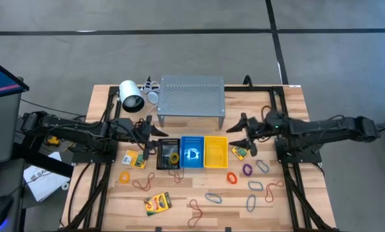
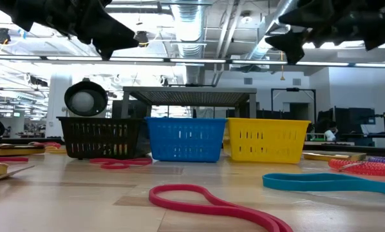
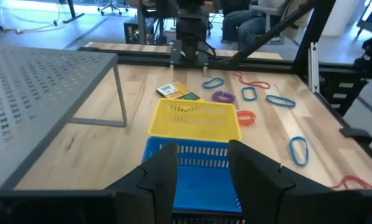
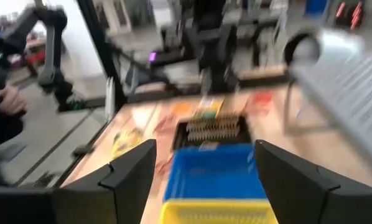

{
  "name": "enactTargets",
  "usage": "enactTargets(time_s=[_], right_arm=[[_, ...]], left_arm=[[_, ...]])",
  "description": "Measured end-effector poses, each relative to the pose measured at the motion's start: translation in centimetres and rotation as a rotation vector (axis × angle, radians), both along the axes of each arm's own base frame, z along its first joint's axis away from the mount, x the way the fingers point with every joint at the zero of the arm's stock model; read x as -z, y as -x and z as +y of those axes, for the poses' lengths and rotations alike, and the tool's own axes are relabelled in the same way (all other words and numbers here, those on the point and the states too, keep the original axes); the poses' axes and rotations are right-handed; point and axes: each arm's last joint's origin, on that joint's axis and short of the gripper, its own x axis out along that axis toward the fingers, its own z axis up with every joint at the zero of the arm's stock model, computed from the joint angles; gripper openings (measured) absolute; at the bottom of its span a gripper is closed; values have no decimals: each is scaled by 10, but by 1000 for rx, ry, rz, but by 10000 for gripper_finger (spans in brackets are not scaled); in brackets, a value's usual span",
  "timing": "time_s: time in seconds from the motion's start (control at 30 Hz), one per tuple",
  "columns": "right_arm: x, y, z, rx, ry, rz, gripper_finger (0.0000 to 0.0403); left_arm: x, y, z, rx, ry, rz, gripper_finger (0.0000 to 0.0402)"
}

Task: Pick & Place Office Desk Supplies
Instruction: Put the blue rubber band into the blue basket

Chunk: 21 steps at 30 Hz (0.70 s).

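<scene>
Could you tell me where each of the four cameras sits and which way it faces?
High view: overhead, straight down on the table; both arms show.
Low view: table height, level at the blue basket; arms overhead.
Left wrist view: on the left arm, across the blue basket and yellow basket; own open fingers show.
Right wrist view: on the right arm, facing the black basket; open fingers show.
Shared: both wrist views see the blue basket.

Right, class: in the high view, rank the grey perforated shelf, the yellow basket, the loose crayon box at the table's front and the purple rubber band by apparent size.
1. Grey perforated shelf
2. Yellow basket
3. Crayon box
4. Purple rubber band

The shelf stands raised, nearer the overhead camera, which enlarges it slightly, yet it is clearly largest.
</scene>
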Motion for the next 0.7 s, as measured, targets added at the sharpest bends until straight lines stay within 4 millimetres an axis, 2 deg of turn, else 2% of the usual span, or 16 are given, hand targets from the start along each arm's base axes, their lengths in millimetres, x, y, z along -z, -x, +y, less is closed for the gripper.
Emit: enactTargets(time_s=[0.17,0.33,0.47,0.7], right_arm=[[0,-11,18,-88,-60,126,265],[1,-12,38,-140,-157,260,265],[2,-6,47,-43,-252,461,265],[9,18,62,185,-404,825,265]], left_arm=[[0,0,-2,-8,63,-2,137],[2,-1,-7,16,66,9,137],[1,-1,-8,26,48,6,137],[1,-1,-7,44,-22,9,137]])
